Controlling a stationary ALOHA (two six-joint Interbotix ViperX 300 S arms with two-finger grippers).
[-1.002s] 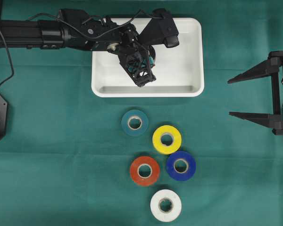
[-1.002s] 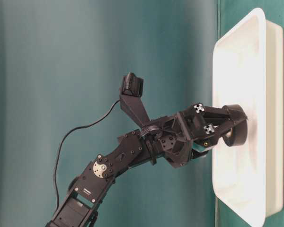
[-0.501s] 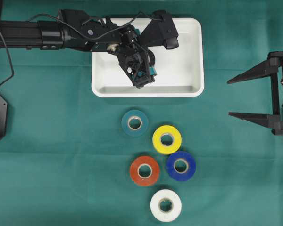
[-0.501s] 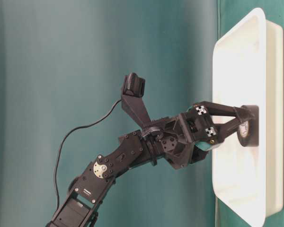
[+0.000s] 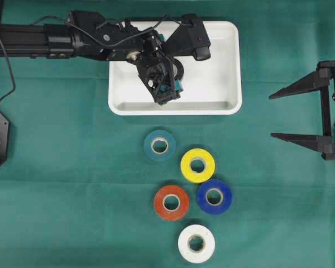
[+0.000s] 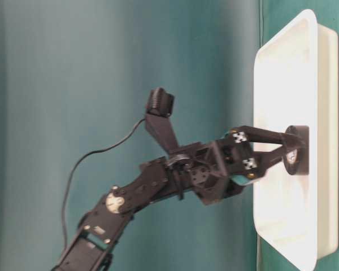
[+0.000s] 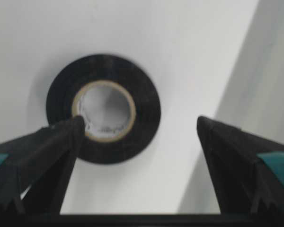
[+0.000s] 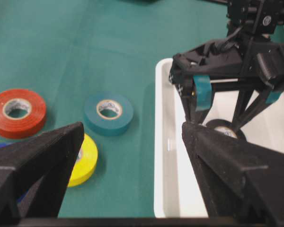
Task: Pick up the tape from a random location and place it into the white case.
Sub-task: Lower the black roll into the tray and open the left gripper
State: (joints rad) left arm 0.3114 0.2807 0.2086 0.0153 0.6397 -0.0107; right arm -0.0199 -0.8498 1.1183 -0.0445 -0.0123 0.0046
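- Where it lies flat on the floor of the shallow rectangular white plastic case [image 5: 212,84], the black roll of tape [image 7: 103,115] with its pale cardboard core sits between the spread fingers of the left gripper [image 7: 137,127], and in the left wrist view neither finger presses its outer wall; one fingertip [image 7: 61,137] overlaps the roll's lower left edge in that view.
- The left gripper's jaws stand wide apart and hold nothing; the table-level view shows the two thin black fingers [image 6: 265,136] reaching to either side of the black roll [image 6: 296,149].
- In the overhead view the left gripper [image 5: 164,84] reaches into the case from the left, and its body covers most of the roll.
- The right gripper [image 5: 301,114] hangs well apart from the case at the right edge of the green cloth [image 5: 56,195], fingers spread wide, gripping nothing.
- Five more rolls lie flat on the cloth below the case: a teal roll [image 5: 159,146], a yellow roll [image 5: 197,165], a red roll [image 5: 171,202], a blue roll [image 5: 214,196] and a white roll [image 5: 196,243].
- The yellow and blue rolls touch or nearly touch; the red roll lies just beside the blue one.
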